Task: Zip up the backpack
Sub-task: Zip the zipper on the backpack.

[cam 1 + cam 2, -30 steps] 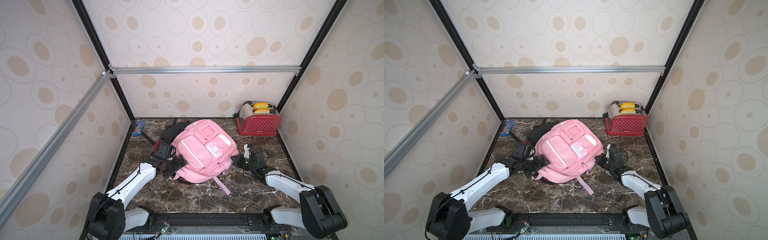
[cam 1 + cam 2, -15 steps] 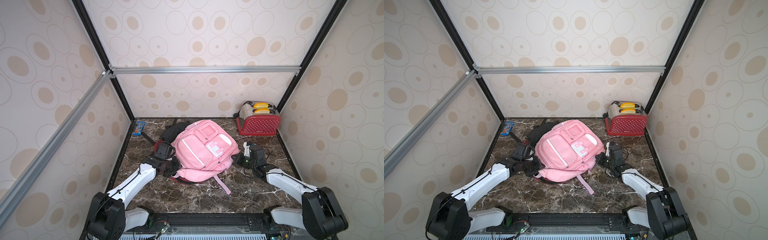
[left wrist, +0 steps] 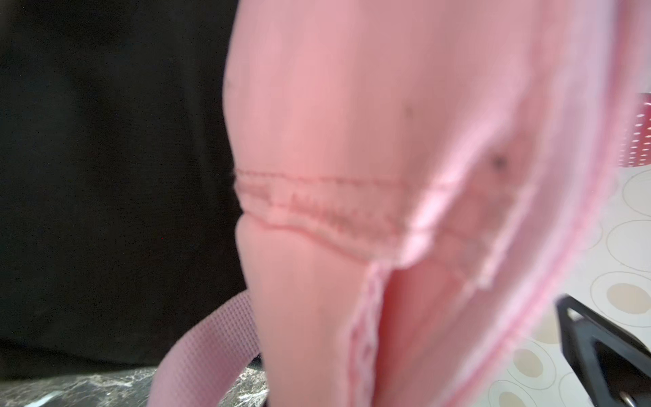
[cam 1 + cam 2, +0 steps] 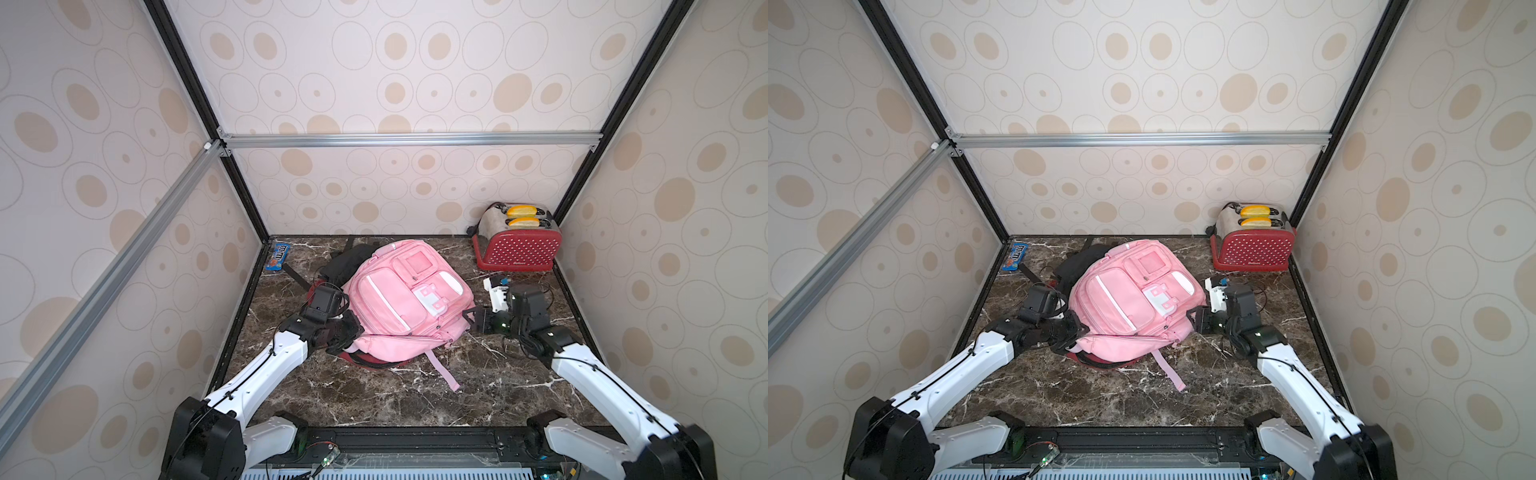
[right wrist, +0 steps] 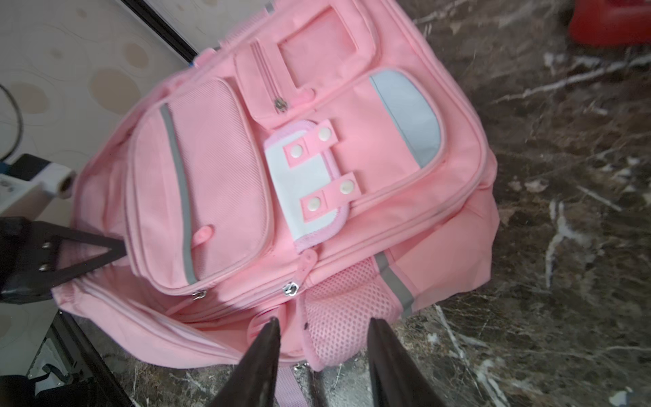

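My right pincer (image 5: 323, 320) stands open. Its two dark fingers (image 5: 267, 352) are apart with nothing caught between them, and the tips sit right at the side of the pink backpack (image 5: 317, 158), over its mesh pocket (image 5: 345, 317). Just past the tips I see a silver zip slider (image 5: 290, 289) on the seam. A second, smaller slider (image 5: 199, 295) sits further along, toward my other arm.

My left pincer (image 4: 347, 332) is pressed against the opposite side of the backpack, near the corner closest to the robot. The right wrist camera gives me one left finger (image 5: 77, 253) lying on the pink fabric. On the left wrist camera, blurred pink cloth fills most of the frame and a single finger shows at the edge. The second finger is hidden in every view, so I cannot tell whether this pincer is clamped on the fabric or only resting on it.

The backpack lies on its back, front pockets up, in the middle of the dark marble surface (image 4: 374, 399), between the two arms. A pink strap (image 4: 442, 370) trails from its near edge across the surface. A black and red bag (image 4: 345, 262) lies under it, showing at its left side and near edge. A blue candy packet (image 4: 278, 257) rests at the far left corner against the wall. A red dotted toaster (image 4: 517, 251) stands at the far right corner, well apart from the backpack, with two yellow slices (image 4: 521, 210) in its slots.
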Robot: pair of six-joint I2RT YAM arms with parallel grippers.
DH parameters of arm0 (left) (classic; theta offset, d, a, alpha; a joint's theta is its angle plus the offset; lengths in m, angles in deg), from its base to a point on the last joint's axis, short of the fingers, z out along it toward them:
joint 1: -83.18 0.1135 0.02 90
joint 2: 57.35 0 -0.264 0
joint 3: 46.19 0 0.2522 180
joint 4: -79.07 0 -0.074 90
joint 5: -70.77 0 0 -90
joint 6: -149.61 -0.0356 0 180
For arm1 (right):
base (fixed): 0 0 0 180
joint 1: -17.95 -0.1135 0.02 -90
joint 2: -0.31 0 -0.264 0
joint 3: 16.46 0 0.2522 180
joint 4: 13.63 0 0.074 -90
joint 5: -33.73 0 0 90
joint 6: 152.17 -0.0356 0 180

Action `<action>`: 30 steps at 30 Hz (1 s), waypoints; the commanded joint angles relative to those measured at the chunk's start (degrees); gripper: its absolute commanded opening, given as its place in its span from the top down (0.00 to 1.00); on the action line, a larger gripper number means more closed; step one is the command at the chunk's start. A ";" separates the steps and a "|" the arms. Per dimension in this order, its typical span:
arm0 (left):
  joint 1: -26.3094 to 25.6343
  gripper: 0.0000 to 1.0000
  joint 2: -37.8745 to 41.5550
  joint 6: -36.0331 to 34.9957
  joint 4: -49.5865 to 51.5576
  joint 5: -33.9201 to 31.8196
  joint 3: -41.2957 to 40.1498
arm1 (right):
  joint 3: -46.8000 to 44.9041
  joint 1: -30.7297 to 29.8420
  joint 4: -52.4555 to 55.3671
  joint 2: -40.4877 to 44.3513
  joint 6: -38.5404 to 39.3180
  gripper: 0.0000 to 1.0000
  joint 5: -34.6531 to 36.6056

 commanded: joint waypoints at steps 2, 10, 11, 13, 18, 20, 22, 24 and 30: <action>-0.17 1.00 2.36 2.96 -3.59 1.59 4.06 | -7.07 -0.66 1.73 7.95 2.31 0.56 -5.04; -0.20 1.00 3.61 5.64 -3.69 3.27 7.12 | -22.99 -0.76 -20.95 7.05 -10.17 0.59 -19.87; -0.18 1.00 3.82 6.31 -3.86 3.60 7.39 | -23.96 -0.77 -24.00 6.09 -11.22 0.59 -21.55; -0.21 1.00 4.11 7.59 -4.74 4.17 7.73 | -24.41 -0.74 -25.62 4.65 -11.62 0.59 -22.68; -0.19 1.00 4.67 10.15 -5.80 5.50 9.14 | -25.96 -0.80 -31.03 2.48 -13.06 0.58 -24.68; -0.14 1.00 5.07 10.91 -6.16 5.75 9.73 | -26.90 -0.73 -33.75 1.70 -13.98 0.58 -24.64; -0.17 1.00 5.43 11.65 -6.17 6.06 10.36 | -27.70 -0.62 -35.95 0.90 -14.66 0.58 -24.45; -0.22 1.00 5.91 12.12 -6.17 6.25 10.85 | -28.11 -0.62 -36.96 0.10 -14.85 0.58 -24.50; -0.07 1.00 6.98 15.21 -8.16 7.41 11.19 | -30.24 -0.03 -38.92 2.16 -16.88 0.59 -23.24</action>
